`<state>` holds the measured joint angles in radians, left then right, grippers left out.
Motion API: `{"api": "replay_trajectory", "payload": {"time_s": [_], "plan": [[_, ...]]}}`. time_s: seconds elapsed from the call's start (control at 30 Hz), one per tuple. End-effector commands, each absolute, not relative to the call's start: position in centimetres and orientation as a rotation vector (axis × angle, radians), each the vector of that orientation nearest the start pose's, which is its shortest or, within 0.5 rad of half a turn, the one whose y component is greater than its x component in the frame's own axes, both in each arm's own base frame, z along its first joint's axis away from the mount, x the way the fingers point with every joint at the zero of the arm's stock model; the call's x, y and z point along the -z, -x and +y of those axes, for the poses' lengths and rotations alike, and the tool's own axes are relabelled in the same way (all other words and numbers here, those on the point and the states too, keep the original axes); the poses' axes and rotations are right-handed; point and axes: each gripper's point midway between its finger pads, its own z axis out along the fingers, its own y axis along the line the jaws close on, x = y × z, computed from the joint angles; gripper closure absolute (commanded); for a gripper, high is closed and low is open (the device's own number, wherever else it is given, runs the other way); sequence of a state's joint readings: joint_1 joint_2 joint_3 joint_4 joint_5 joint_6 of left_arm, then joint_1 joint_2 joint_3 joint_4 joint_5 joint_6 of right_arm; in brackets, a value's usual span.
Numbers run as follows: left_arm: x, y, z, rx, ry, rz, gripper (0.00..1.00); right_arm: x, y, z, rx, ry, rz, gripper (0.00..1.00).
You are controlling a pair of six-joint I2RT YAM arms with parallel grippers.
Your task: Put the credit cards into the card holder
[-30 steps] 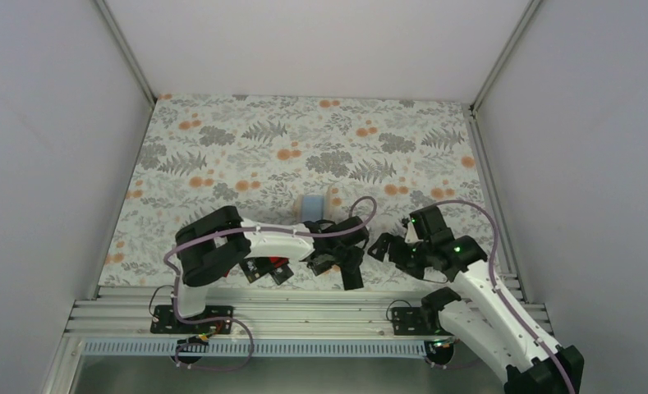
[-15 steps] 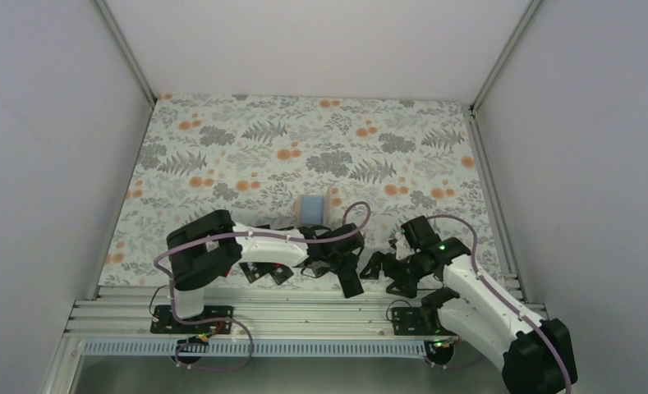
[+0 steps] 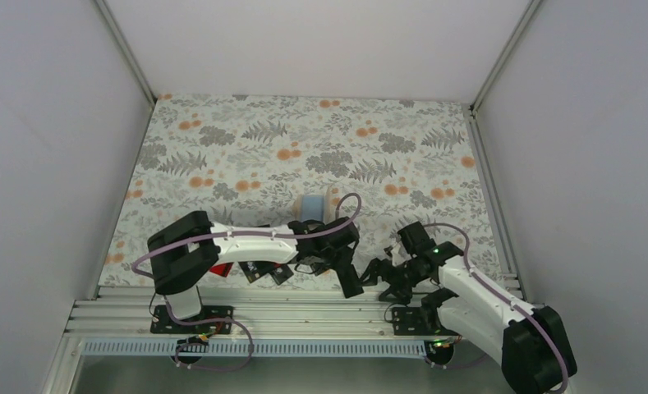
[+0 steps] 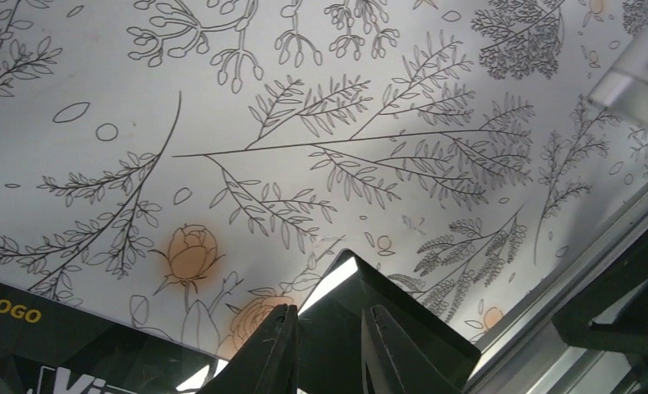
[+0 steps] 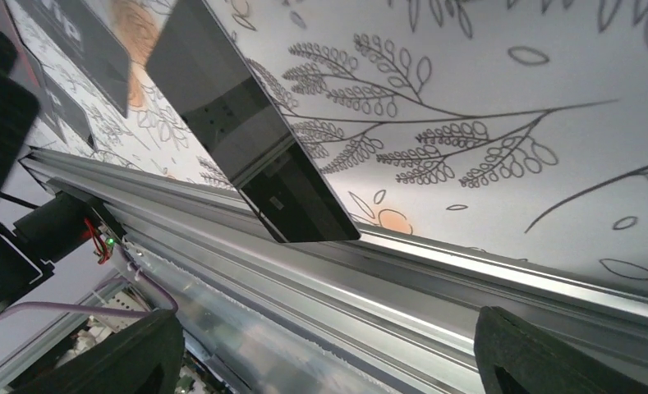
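Observation:
My left gripper (image 3: 342, 265) (image 4: 330, 349) is slightly open and empty above a plain black credit card (image 4: 402, 324), lying flat on the floral table by its near edge. The same card shows in the top view (image 3: 353, 283) and in the right wrist view (image 5: 246, 131), where its end hangs over the metal rail. My right gripper (image 3: 382, 277) (image 5: 328, 361) is wide open and empty, just right of the card and low over the rail. The card holder (image 3: 312, 207) stands open beyond the left arm, its blue inside showing. More cards (image 3: 264, 271) lie under the left arm, one of them red (image 3: 218, 268).
A black card printed "LOGO" (image 4: 33, 328) lies left of my left fingers. The aluminium rail (image 5: 435, 271) runs along the table's near edge, under the right gripper. White walls enclose the floral table (image 3: 304, 139) on three sides.
My right gripper has come down and left toward the near edge, ending beside the plain black card. My left arm has risen slightly, its gripper empty above the card.

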<state>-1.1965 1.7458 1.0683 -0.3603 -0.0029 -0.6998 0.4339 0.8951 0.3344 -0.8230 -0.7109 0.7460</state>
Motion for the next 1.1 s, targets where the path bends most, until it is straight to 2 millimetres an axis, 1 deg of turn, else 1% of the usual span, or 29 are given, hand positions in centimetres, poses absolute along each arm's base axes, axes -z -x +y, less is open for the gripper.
{"api": "replay_trajectory", "payload": {"time_s": [0.0,0.17,0.23,0.4,0.5,0.57,0.87,1.07], "plan": [[-4.8,-15.6,-38.6,0.637,-0.667,2.696,0.81,-3.6,-6.7,16.7,-1.252,-0.456,3.162,0.13],[-4.2,-15.8,-38.9,0.705,-0.68,2.696,0.83,-2.5,-6.3,17.4,-1.341,-0.555,3.149,0.2],[-3.9,-15.8,-39.0,0.716,-0.692,2.702,0.85,-2.1,-6.1,17.5,-1.349,-0.571,3.151,0.23],[-3.2,-15.3,-39.3,0.743,-0.735,2.71,0.93,-1.5,-6.0,17.6,-1.344,-0.587,3.15,0.28],[-3.0,-15.0,-39.4,0.757,-0.748,2.719,0.95,-1.2,-6.0,17.7,-1.353,-0.61,3.141,0.31],[-2.8,-14.8,-39.3,0.761,-0.755,2.725,0.96,-1.0,-6.1,17.8,-1.355,-0.618,3.134,0.32],[-0.8,-14.0,-38.3,0.731,-0.779,2.778,0.97,-0.2,-5.9,17.8,-1.358,-0.641,3.129,0.36],[0.5,-13.6,-37.8,0.713,-0.777,2.811,0.98,0.2,-5.7,17.8,-1.356,-0.644,3.131,0.36]]}}
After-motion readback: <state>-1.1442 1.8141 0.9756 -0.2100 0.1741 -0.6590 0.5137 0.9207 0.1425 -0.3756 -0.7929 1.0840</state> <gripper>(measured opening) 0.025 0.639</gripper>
